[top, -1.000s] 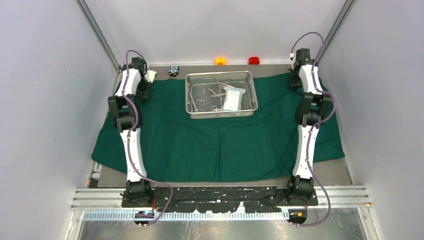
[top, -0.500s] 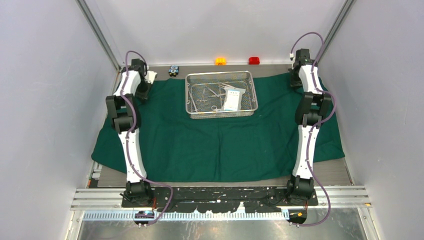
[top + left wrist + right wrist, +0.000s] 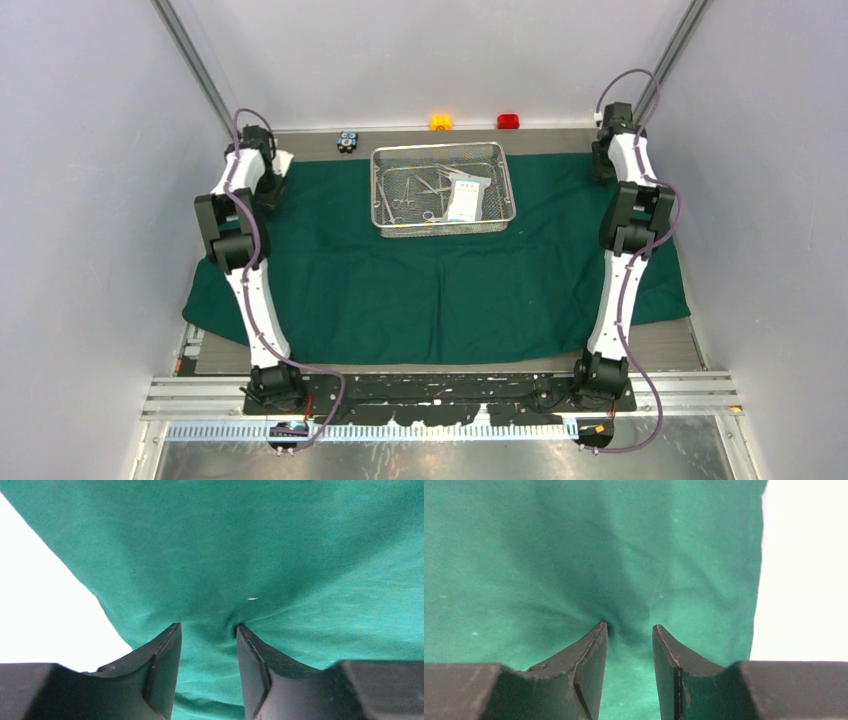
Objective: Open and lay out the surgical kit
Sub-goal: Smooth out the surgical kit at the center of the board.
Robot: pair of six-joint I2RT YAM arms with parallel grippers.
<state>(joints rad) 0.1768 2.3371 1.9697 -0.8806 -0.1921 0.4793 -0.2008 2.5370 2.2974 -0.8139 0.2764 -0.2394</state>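
The left gripper (image 3: 207,628) has its jaws apart. Both fingertips point down at the cloth (image 3: 260,540), and a small pucker of fabric sits at the gap between them. Whether the tips press into the fabric or only meet it cannot be told. The cloth's edge runs slantwise just left of the left finger, and everything past it is washed out to white.

The right gripper (image 3: 630,626) stands the same way, with its jaws parted, its tips at the cloth and a dark dimple of folds gathered at the gap. Here the cloth's edge runs nearly straight up the right side of the view, with white glare beyond it.

From above, the two grippers are at the far corners of the cloth, the left one at the far left and the right one at the far right, with both arms stretched out along the cloth's sides. The cloth lies opened out and mostly flat over the table (image 3: 655,345).

The tray (image 3: 441,149) rests on the cloth's far middle part, between the arms and well apart from both grippers. Inside it, the steel instruments (image 3: 404,196) lie in the left half and the packet (image 3: 464,199) in the right half; they are too small to tell apart.

Past the cloth's far edge stand a black-blue block (image 3: 347,140), an orange block (image 3: 441,122) and a red block (image 3: 508,121).
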